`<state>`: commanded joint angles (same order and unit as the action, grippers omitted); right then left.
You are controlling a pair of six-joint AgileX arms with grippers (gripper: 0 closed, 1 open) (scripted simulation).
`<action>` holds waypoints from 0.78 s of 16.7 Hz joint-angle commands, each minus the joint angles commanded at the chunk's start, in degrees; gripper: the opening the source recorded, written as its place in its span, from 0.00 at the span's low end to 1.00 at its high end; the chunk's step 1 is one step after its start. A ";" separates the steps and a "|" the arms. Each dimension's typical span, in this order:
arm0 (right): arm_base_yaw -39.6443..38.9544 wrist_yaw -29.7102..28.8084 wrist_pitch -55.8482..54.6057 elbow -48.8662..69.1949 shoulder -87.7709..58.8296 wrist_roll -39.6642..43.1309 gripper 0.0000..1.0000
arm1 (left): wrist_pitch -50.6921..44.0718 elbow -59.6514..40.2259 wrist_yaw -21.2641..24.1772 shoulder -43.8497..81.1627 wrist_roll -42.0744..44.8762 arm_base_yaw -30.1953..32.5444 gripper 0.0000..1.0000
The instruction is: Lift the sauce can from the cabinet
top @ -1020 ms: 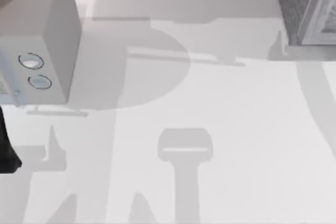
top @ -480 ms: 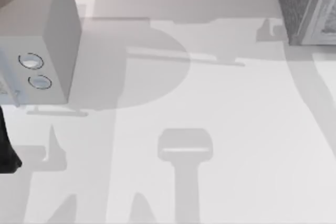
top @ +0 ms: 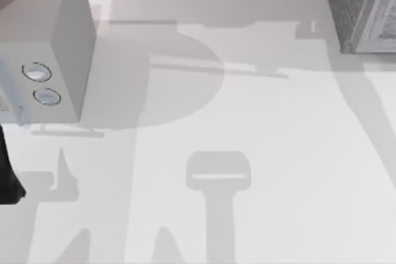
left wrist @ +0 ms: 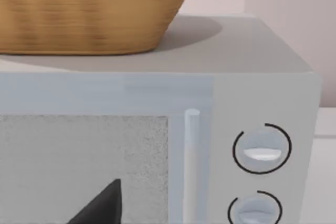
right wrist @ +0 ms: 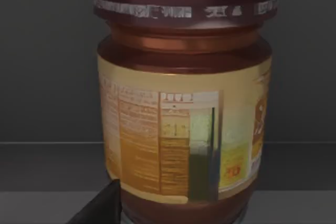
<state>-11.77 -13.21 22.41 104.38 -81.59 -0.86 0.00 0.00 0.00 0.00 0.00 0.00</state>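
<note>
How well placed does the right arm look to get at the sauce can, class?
Probably yes. In the right wrist view the sauce can stands upright, close and straight ahead against the cabinet's dark interior, with nothing between camera and can. One dark fingertip shows beside its base; whether it touches cannot be told.

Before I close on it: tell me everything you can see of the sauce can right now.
In the right wrist view the sauce can stands upright, very near the camera, on a dark grey surface before a dark wall. It has a dark maroon-brown lid with a pale printed strip around the rim, a glossy brown neck and an orange-yellow label of text panels. One dark finger tip shows beside its base; whether it touches cannot be told.
</note>
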 joint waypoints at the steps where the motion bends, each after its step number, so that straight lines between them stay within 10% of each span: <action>1: -0.41 -0.43 -0.37 1.28 -2.13 0.01 1.00 | 0.00 0.00 0.00 0.00 0.00 0.00 1.00; 13: -1.68 -1.84 -1.75 9.85 -11.68 0.04 1.00 | 0.00 0.00 0.00 0.00 0.00 0.00 1.00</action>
<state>-13.45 -15.04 20.66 114.23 -93.26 -0.82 0.00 0.00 0.00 0.00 0.00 0.00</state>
